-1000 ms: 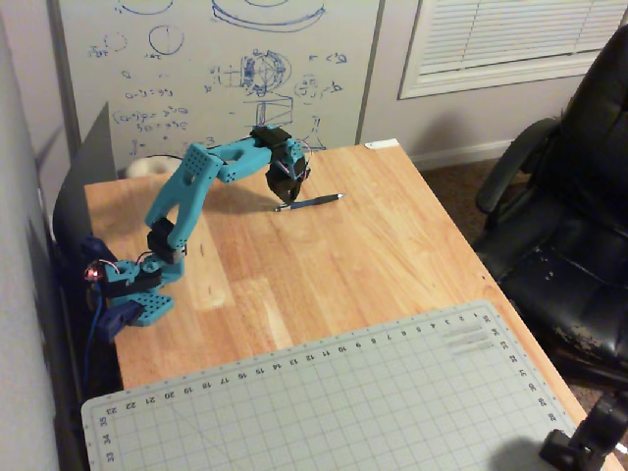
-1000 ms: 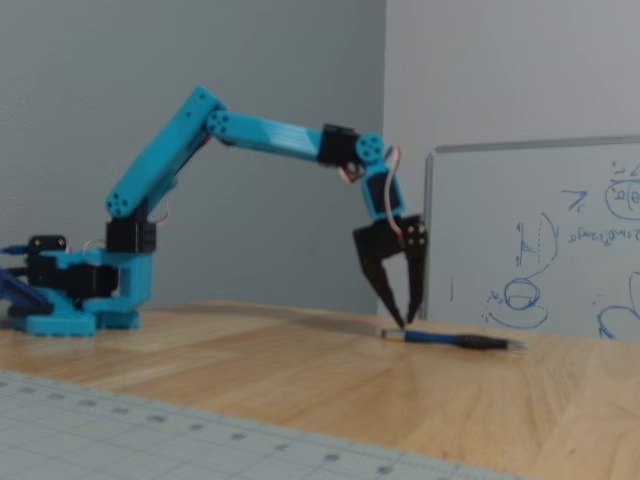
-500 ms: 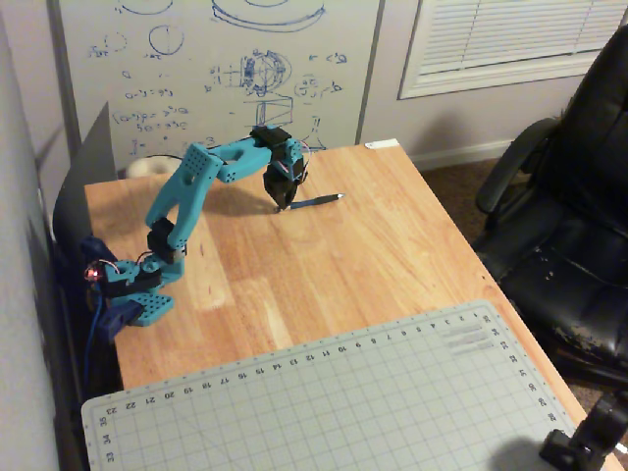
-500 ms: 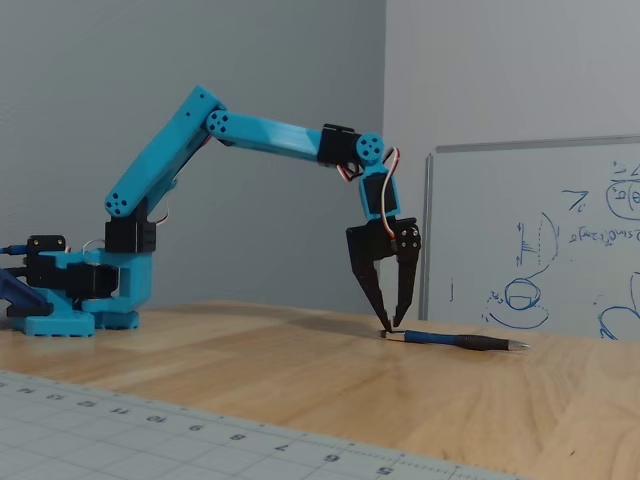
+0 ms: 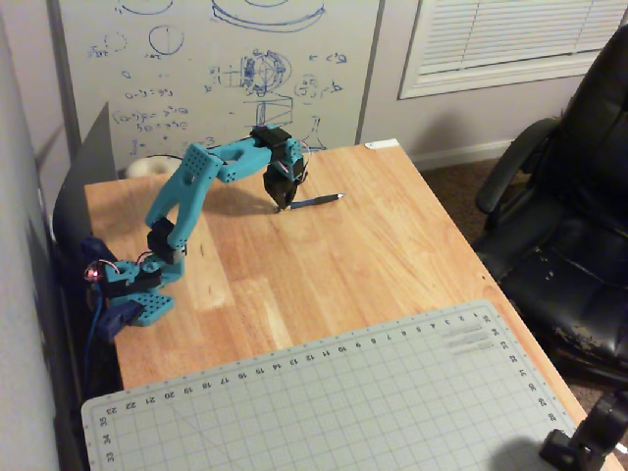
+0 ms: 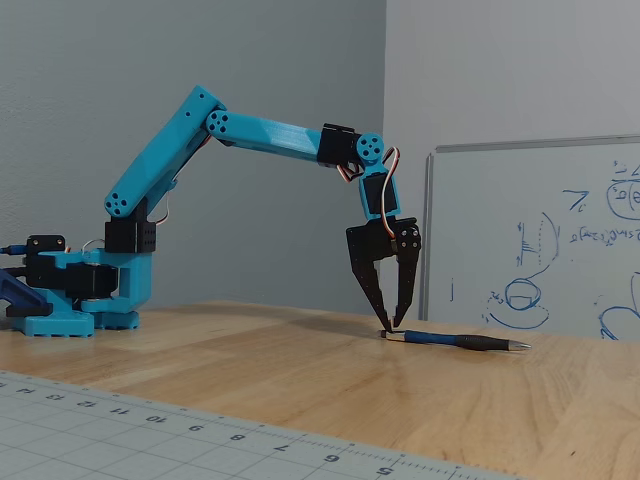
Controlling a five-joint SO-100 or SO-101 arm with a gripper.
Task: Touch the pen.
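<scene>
down at the pen's end

the blue arm (image 6: 250,135) reaches out from its base and bends down, so the black hand (image 6: 390,327) points straight at the wooden counter (image 6: 300,370). its 2 fingers (image 6: 368,280) nearly meet at the tips, clenched on nothing. the tips sit at the blunt end of the pen (image 6: 458,341), which lies flat on the counter with its silvery tip pointing away from the arm. in the higher fixed view the hand (image 5: 280,206) meets the pen (image 5: 316,200) near the far edge, before a whiteboard (image 5: 216,69). a cutting mat (image 5: 334,402) lies near the camera.
</scene>
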